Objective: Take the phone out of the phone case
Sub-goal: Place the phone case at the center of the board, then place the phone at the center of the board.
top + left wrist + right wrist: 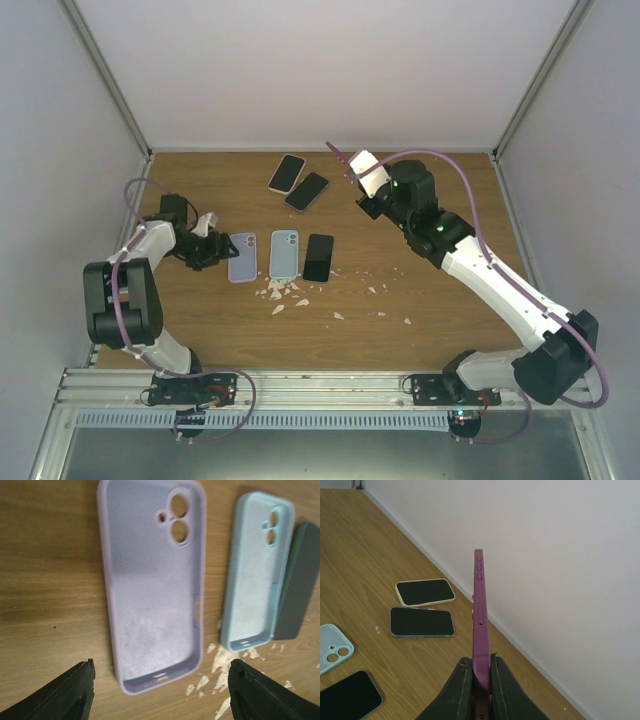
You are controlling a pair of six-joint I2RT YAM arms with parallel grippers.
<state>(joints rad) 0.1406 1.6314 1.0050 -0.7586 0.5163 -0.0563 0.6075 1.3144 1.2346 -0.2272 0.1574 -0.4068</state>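
Observation:
An empty lilac phone case (152,580) lies open side up on the wooden table (200,320); the top view shows the case (242,257) just right of my left gripper (213,248). That left gripper (160,682) is open, its fingers (75,687) apart on either side of the case's near end and holding nothing. My right gripper (481,667) is shut on the lower end of a purple phone (480,610), held edge-on in the air near the back wall. In the top view the right gripper (362,178) is at the back centre.
A light blue case (284,254) and a dark phone (318,257) lie right of the lilac case. Two more phones (286,173) (306,191) lie near the back. White crumbs (285,292) are scattered in front of the cases. Walls stand on three sides.

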